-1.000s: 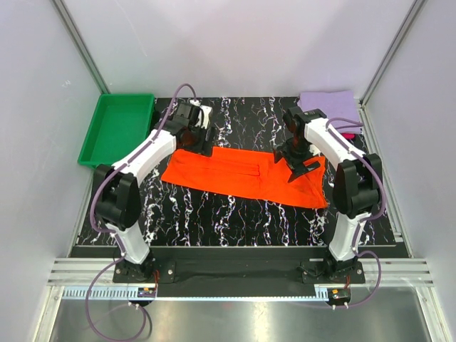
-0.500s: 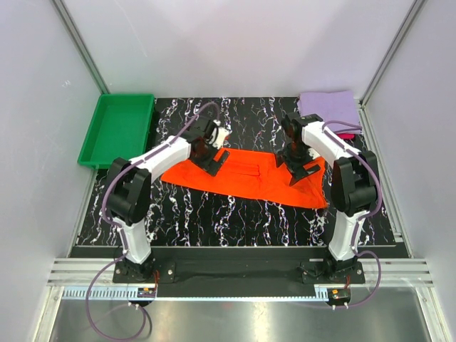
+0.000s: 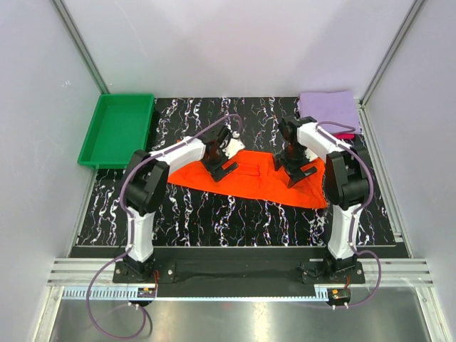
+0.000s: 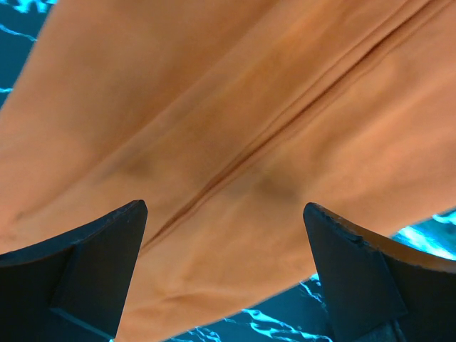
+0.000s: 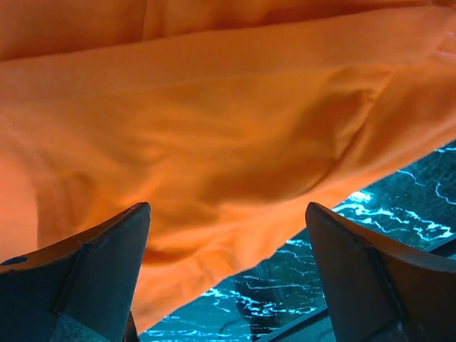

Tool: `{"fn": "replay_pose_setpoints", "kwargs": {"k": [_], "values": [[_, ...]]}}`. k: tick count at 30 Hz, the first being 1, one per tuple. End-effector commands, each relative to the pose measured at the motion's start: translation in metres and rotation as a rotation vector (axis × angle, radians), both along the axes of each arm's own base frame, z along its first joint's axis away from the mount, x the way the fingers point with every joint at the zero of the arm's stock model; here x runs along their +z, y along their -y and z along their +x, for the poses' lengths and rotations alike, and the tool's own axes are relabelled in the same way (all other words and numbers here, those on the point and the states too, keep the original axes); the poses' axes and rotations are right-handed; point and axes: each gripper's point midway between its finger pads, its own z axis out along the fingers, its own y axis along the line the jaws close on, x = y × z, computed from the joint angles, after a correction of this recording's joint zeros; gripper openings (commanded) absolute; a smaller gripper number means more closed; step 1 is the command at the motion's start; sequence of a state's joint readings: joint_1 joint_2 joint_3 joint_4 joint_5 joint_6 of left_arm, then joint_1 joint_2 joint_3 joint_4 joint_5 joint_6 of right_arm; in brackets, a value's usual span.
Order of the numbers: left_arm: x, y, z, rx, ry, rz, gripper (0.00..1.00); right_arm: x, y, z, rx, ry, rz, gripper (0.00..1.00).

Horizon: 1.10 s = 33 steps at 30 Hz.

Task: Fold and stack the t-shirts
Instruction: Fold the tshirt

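Note:
The large orange-red t-shirt (image 3: 246,182) lies flat on the marbled table as a long folded strip. My left gripper (image 3: 221,164) hangs open over it, left of the middle; in the left wrist view the gripper (image 4: 224,207) has only cloth (image 4: 214,107) and the hem below it. My right gripper (image 3: 295,169) is open above the strip's right part, and in its wrist view the gripper (image 5: 228,208) straddles the shirt's edge (image 5: 214,114) without touching it. The lavender t-shirt (image 3: 329,108) sits folded at the far right corner, with the crimson-pink one (image 3: 348,135) peeking out beneath it.
A green tray (image 3: 117,128) stands at the far left of the table. Grey walls enclose the table (image 3: 235,221) on three sides. Both arms reach inward over the orange cloth, their elbows near the table's side edges.
The left gripper has come down over the shirt's left part, jaws opening wider. The right gripper shifted slightly lower.

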<state>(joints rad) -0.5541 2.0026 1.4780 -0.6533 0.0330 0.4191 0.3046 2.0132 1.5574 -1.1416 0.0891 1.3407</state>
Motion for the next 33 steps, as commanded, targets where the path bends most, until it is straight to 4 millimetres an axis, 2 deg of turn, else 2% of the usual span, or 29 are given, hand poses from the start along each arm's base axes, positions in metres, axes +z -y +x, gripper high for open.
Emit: {"fn": "replay_pose_setpoints", "kwargs": {"k": [1, 2, 3, 4, 6, 7, 9, 12, 14, 18, 21, 22, 23, 25, 26, 27, 28, 29, 30, 31, 32, 33], "values": [[0.012, 0.007, 0.035, -0.028, 0.09, -0.001, 0.99, 0.003, 0.0, 0.017, 0.007, 0.04, -0.021, 0.97], [0.004, 0.003, 0.033, -0.026, 0.072, 0.018, 0.99, 0.002, -0.001, 0.019, 0.01, 0.042, -0.022, 0.97], [0.008, 0.003, 0.04, -0.018, 0.071, 0.007, 0.99, -0.002, -0.001, 0.019, 0.013, 0.033, -0.025, 0.97], [-0.003, 0.0, 0.039, -0.001, 0.035, 0.014, 0.99, -0.002, -0.001, 0.021, 0.013, 0.034, -0.024, 0.97], [-0.005, 0.0, 0.042, 0.026, -0.012, -0.023, 0.99, -0.008, -0.002, 0.022, 0.018, 0.022, -0.023, 0.97], [-0.013, -0.005, 0.035, 0.037, -0.065, -0.016, 0.99, -0.009, -0.004, 0.023, 0.019, 0.018, -0.016, 0.97], [-0.015, -0.007, 0.028, 0.059, -0.117, -0.044, 0.99, -0.015, -0.006, 0.023, 0.022, 0.001, -0.013, 0.97], [-0.025, 0.0, -0.001, 0.055, -0.229, -0.101, 0.99, -0.024, -0.008, 0.026, 0.024, -0.009, -0.007, 0.97], [-0.03, -0.002, -0.019, 0.077, -0.291, -0.105, 0.99, -0.027, -0.01, 0.031, 0.031, -0.005, -0.006, 0.97], [-0.034, 0.005, -0.057, 0.163, -0.468, -0.146, 0.98, -0.042, -0.011, 0.039, 0.068, -0.022, -0.016, 0.96], [-0.042, 0.001, -0.083, 0.26, -0.575, -0.123, 0.95, -0.048, -0.019, 0.049, 0.124, -0.018, -0.012, 0.97], [-0.042, 0.002, -0.087, 0.279, -0.594, -0.138, 0.94, -0.045, -0.025, 0.058, 0.171, 0.009, -0.003, 0.97], [-0.05, -0.004, -0.102, 0.313, -0.634, -0.12, 0.92, -0.05, -0.031, 0.06, 0.204, 0.007, -0.001, 0.98], [-0.047, 0.003, -0.113, 0.378, -0.667, -0.18, 0.92, -0.043, -0.042, 0.076, 0.262, 0.054, 0.002, 0.99], [-0.049, 0.003, -0.119, 0.392, -0.679, -0.194, 0.91, -0.043, -0.051, 0.076, 0.319, 0.058, 0.002, 1.0], [-0.054, 0.001, -0.141, 0.467, -0.743, -0.193, 0.91, -0.049, -0.054, 0.079, 0.341, 0.054, 0.001, 1.0], [-0.054, 0.005, -0.144, 0.478, -0.738, -0.221, 0.91, -0.044, -0.062, 0.087, 0.368, 0.081, 0.01, 1.0], [-0.047, 0.007, -0.147, 0.49, -0.723, -0.253, 0.91, -0.044, -0.068, 0.089, 0.419, 0.092, 0.02, 1.0], [-0.047, 0.011, -0.159, 0.526, -0.75, -0.267, 0.91, -0.052, -0.073, 0.09, 0.445, 0.085, 0.023, 1.0], [-0.052, 0.007, -0.173, 0.544, -0.763, -0.257, 0.91, -0.047, -0.08, 0.097, 0.467, 0.11, 0.039, 1.0], [-0.046, 0.011, -0.182, 0.526, -0.751, -0.257, 0.91, -0.056, -0.086, 0.101, 0.526, 0.12, 0.048, 1.0], [-0.05, 0.008, -0.197, 0.564, -0.764, -0.23, 0.91, -0.05, -0.091, 0.112, 0.549, 0.154, 0.05, 1.0]]}}
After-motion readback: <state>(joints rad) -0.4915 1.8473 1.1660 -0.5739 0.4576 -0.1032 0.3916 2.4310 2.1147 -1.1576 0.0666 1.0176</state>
